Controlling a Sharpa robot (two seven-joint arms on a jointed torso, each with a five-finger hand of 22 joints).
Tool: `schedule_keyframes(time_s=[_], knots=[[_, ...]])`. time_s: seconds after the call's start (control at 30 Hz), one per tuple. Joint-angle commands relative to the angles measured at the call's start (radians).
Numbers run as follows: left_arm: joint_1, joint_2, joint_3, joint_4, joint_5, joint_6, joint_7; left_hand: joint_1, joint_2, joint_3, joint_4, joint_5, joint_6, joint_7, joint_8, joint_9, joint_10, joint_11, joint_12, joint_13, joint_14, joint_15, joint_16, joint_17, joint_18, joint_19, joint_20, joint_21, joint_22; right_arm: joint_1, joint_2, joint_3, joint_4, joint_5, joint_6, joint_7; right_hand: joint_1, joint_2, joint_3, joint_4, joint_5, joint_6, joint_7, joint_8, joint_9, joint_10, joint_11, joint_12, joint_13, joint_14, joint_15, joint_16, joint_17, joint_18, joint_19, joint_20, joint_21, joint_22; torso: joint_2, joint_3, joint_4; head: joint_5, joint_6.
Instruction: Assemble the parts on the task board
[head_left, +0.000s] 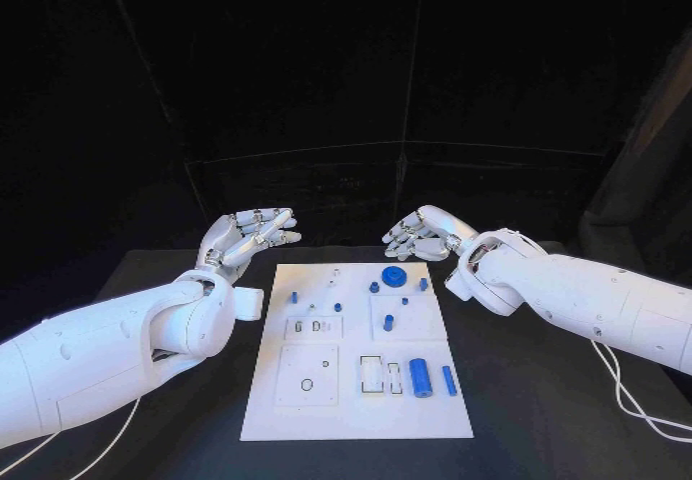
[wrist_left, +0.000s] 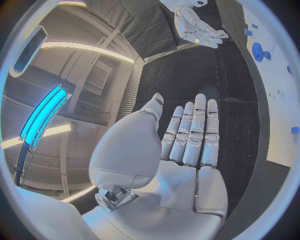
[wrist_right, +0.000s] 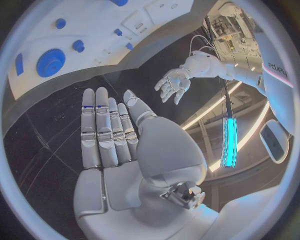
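so nearest, two blue pegs (head_left: 421, 377) lie on the white board (head_left: 274, 410), gear (head_left: 392, 276) at the far end. both hands, left hand (head_left: 254, 234) and right hand (head_left: 423, 233), hover beyond it, fingers close together, holding nothing. those pegs look round, a sloppy grab could roll them off.

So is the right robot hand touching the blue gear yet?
Apart. The head view shows the right robot hand above the black table beyond the task board, with clear gap to the blue gear.

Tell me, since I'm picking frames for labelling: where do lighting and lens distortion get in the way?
Head view: the task board is evenly lit against a dark backdrop, parts readable. Left wrist view: fisheye bends the board edge; the left robot hand is sharp. Right wrist view: same curving; the right robot hand is clear, and a bright cyan lamp glares.
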Motion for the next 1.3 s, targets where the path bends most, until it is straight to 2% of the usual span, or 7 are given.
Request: schedule_keyframes(time_s=[0.03,0.3,0.43,0.53,0.97,1.1,1.3], knots=[[0.002,-0.013,0.001,0.03,-0.037,0.049,-0.001,0.009,0.0,-0.004,-0.009,-0.003,0.006,0.006,-0.01,-0.002,0.004,0.004,-0.011,-0.002,0.003,0.007,-0.013,0.001,0.007,0.005,0.001,-0.01,-0.006,0.008,0.01,0.001,0.008,-0.304,0.058,-0.138,0.002,-0.035,0.016,-0.011,0.005,0.056,-0.019,-0.03,-0.001,0.069,-0.034,-0.042,0.002,0.175,-0.052,0.143,0.105,0.009,0.124,-0.062,0.181,0.096,0.025,-0.0031,0.0102,-0.007,0.005],[0.003,-0.03,0.001,0.081,-0.039,0.056,-0.009,0.001,0.005,-0.015,-0.018,-0.003,0.004,0.011,-0.025,-0.003,-0.002,0.01,-0.032,-0.002,-0.002,0.012,-0.039,0.0,0.006,0.002,0.006,-0.025,-0.019,0.018,0.034,0.003,0.019,-0.535,0.117,-0.251,-0.034,-0.053,0.047,-0.01,0.002,0.056,-0.02,-0.063,0.0,0.025,-0.033,-0.053,0.003,0.166,-0.053,0.405,0.274,0.009,0.136,-0.063,0.336,0.191,0.053,-0.0064,0.0209,-0.019,0.016],[0.003,-0.033,0.001,0.096,-0.039,0.06,-0.013,-0.001,0.006,-0.019,-0.021,-0.003,0.002,0.013,-0.031,-0.003,-0.004,0.012,-0.037,-0.002,-0.004,0.014,-0.047,-0.001,0.006,0.002,0.007,-0.03,-0.022,0.023,0.046,0.003,0.022,-0.596,0.139,-0.28,-0.044,-0.063,0.075,-0.01,0.001,0.05,-0.024,-0.062,0.0,0.004,-0.024,-0.053,0.003,0.161,-0.05,0.611,0.475,0.009,0.113,-0.057,0.42,0.246,0.065,-0.0079,0.0236,-0.023,0.021],[0.004,-0.035,0.001,0.104,-0.04,0.062,-0.015,-0.003,0.006,-0.022,-0.023,-0.002,0.0,0.015,-0.034,-0.003,-0.007,0.013,-0.042,-0.002,-0.005,0.015,-0.052,-0.001,0.006,0.001,0.009,-0.033,-0.025,0.029,0.054,0.003,0.022,-0.627,0.164,-0.3,-0.052,-0.068,0.092,-0.007,-0.005,0.043,-0.021,-0.063,-0.001,-0.013,-0.022,-0.054,0.002,0.156,-0.046,0.707,0.573,0.004,0.11,-0.052,0.49,0.317,0.074,-0.0087,0.0245,-0.025,0.024],[0.011,-0.038,0.001,0.108,-0.04,0.063,-0.024,-0.004,0.007,-0.025,-0.026,-0.003,-0.002,0.017,-0.039,-0.003,-0.01,0.015,-0.047,-0.002,-0.006,0.017,-0.058,-0.001,0.006,0.001,0.01,-0.036,-0.028,0.038,0.068,0.003,0.02,-0.661,0.201,-0.322,-0.058,-0.075,0.124,-0.005,-0.016,0.039,-0.019,-0.062,0.0,-0.035,-0.017,-0.054,0.002,0.149,-0.04,0.819,0.684,-0.008,0.112,-0.044,0.601,0.439,0.088,-0.0088,0.025,-0.029,0.026],[0.013,-0.038,0.001,0.109,-0.04,0.06,-0.028,-0.004,0.008,-0.026,-0.027,-0.003,-0.002,0.018,-0.04,-0.003,-0.01,0.016,-0.048,-0.002,-0.007,0.017,-0.06,-0.001,0.006,0.001,0.01,-0.037,-0.029,0.038,0.074,0.003,0.015,-0.663,0.212,-0.317,-0.057,-0.072,0.138,-0.005,-0.021,0.039,-0.018,-0.062,0.0,-0.033,-0.017,-0.053,0.003,0.15,-0.039,0.85,0.716,-0.013,0.119,-0.043,0.632,0.476,0.091,-0.0076,0.0268,-0.03,0.024],[0.017,-0.039,0.001,0.113,-0.04,0.06,-0.03,-0.004,0.008,-0.026,-0.027,-0.003,-0.002,0.018,-0.04,-0.003,-0.01,0.016,-0.048,-0.002,-0.007,0.017,-0.06,-0.001,0.006,0.001,0.01,-0.037,-0.029,0.038,0.079,0.003,0.006,-0.662,0.216,-0.312,-0.052,-0.064,0.171,-0.006,-0.039,0.036,-0.018,-0.062,-0.001,-0.024,-0.018,-0.053,0.002,0.148,-0.039,0.875,0.738,-0.016,0.117,-0.042,0.662,0.507,0.094,-0.0091,0.0284,-0.031,0.02]])
